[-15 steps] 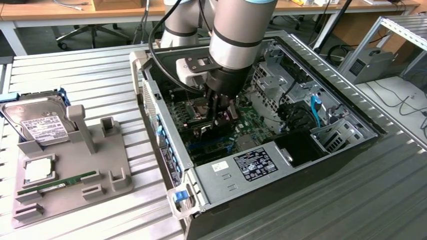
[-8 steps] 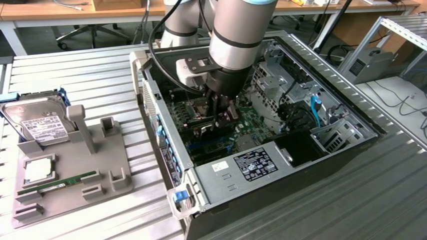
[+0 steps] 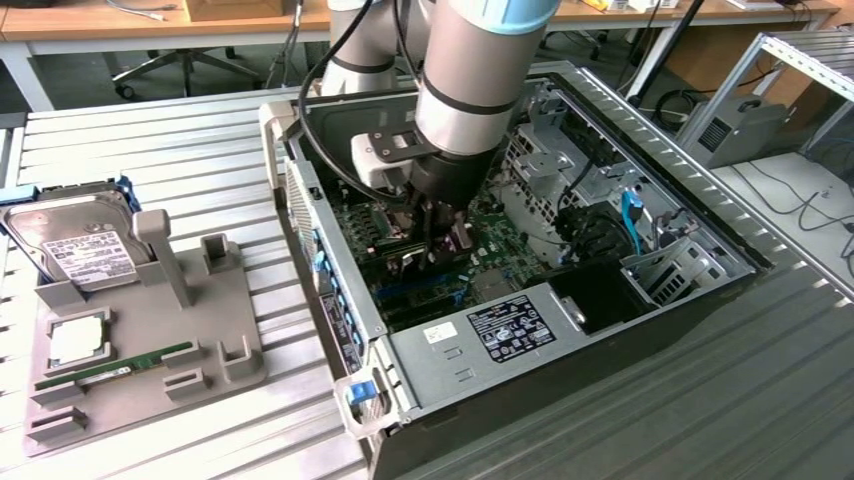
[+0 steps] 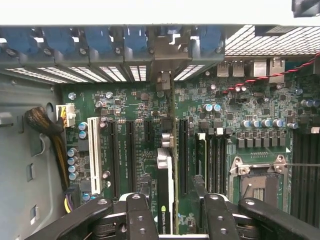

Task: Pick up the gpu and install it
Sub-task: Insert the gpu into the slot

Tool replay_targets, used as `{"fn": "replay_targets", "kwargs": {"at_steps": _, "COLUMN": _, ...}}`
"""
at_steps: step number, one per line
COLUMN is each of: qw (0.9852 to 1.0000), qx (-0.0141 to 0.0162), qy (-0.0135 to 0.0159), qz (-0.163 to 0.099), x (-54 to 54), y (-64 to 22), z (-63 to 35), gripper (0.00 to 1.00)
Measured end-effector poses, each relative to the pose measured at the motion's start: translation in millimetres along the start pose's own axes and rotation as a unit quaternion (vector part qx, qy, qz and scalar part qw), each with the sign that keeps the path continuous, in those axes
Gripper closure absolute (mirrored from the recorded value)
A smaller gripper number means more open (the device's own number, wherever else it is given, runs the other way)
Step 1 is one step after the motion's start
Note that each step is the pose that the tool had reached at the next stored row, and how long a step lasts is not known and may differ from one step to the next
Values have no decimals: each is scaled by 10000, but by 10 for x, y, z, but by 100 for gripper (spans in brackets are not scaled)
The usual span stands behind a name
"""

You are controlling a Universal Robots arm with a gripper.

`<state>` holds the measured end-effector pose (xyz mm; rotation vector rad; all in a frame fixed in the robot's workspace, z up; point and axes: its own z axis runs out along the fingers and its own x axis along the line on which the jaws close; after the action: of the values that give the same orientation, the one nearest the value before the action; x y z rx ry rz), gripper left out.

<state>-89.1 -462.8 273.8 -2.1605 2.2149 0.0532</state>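
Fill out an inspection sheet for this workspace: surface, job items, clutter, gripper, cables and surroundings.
Surface: slatted metal table carrying an open computer case.
Job's things: gpu stands on edge at a motherboard slot; whether it is fully seated cannot be told.
Clutter: grey holder beside the case, with a hard drive, RAM stick and processor chip.
Gripper: gripper inside the case, open, one finger on each side of the gpu.
Cables: black cable along the arm; blue cable inside the case.
Surroundings: office chair, metal rack.
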Motion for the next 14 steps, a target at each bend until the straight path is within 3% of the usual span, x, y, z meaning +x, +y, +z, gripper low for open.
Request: {"fn": "replay_targets", "kwargs": {"at_steps": 14, "qw": 10000, "qx": -1, "qy": 2, "qz": 0, "x": 2, "y": 1, "z": 38, "gripper": 56}}
